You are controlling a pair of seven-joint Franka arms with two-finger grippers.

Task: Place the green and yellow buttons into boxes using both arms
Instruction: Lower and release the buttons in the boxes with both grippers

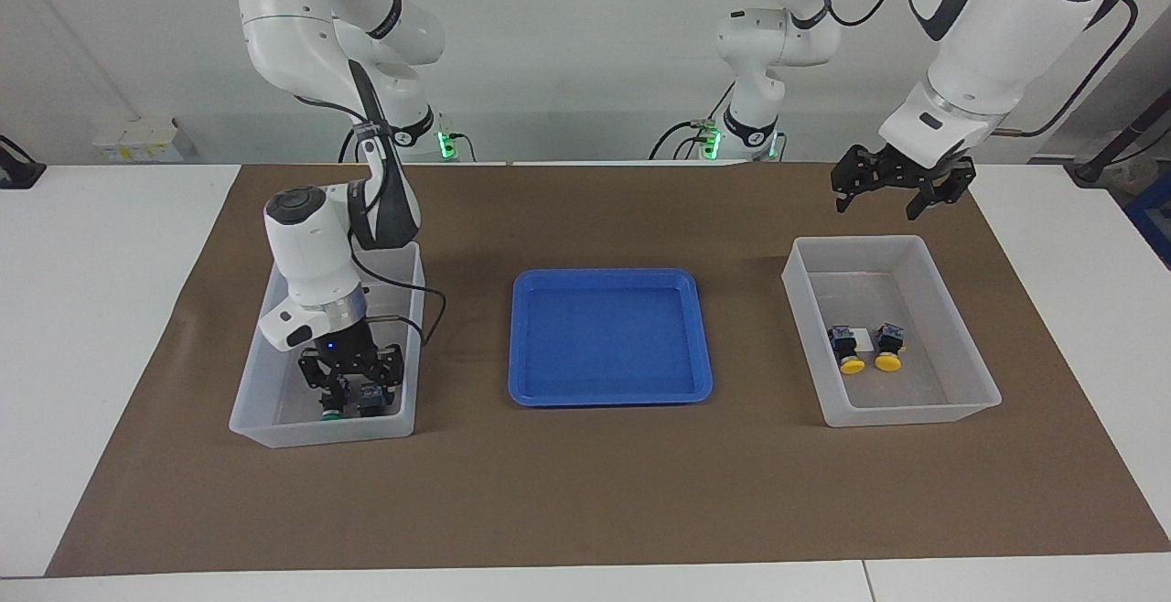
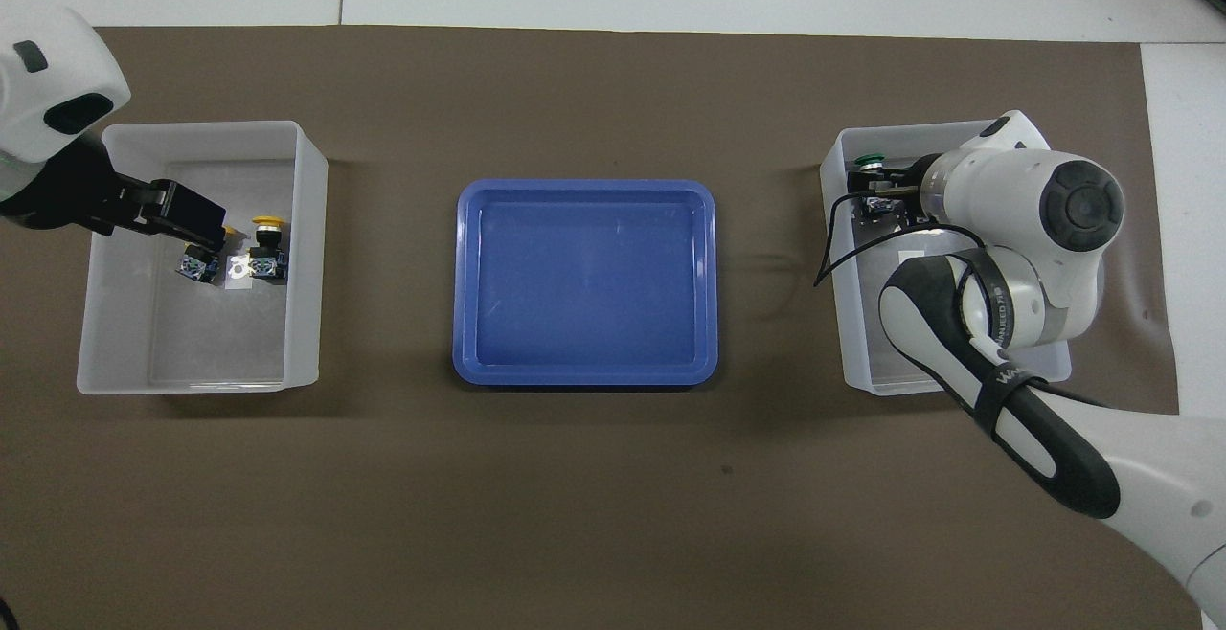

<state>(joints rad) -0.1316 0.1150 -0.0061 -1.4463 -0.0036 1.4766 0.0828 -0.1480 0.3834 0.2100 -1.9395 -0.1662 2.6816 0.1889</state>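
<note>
In the facing view a blue tray (image 1: pixel 608 337) is seen at the middle of a brown mat (image 1: pixel 585 492), with one whitish box (image 1: pixel 265 373) at nine o'clock of it and another (image 1: pixel 951 373) at three o'clock.

The right gripper (image 1: pixel 352 381) is lowered into the nine o'clock box, at the right arm's end of the table. Its jaws are spread wide, and nothing is gripped. Two green buttons (image 1: pixel 331 408) (image 1: pixel 370 395) are lying side by side on the box floor under it, in the part of the box farther from the robots. Whether the fingers touch them cannot be told.

The left gripper (image 1: pixel 880 199) is raised high above the three o'clock box, at twelve o'clock of it in that view. Its jaws are parted and empty. Two yellow buttons (image 1: pixel 851 350) (image 1: pixel 887 349) are lying side by side at the middle of this box, on either side of a small white label (image 1: pixel 864 339), caps turned away from the robots.
</note>
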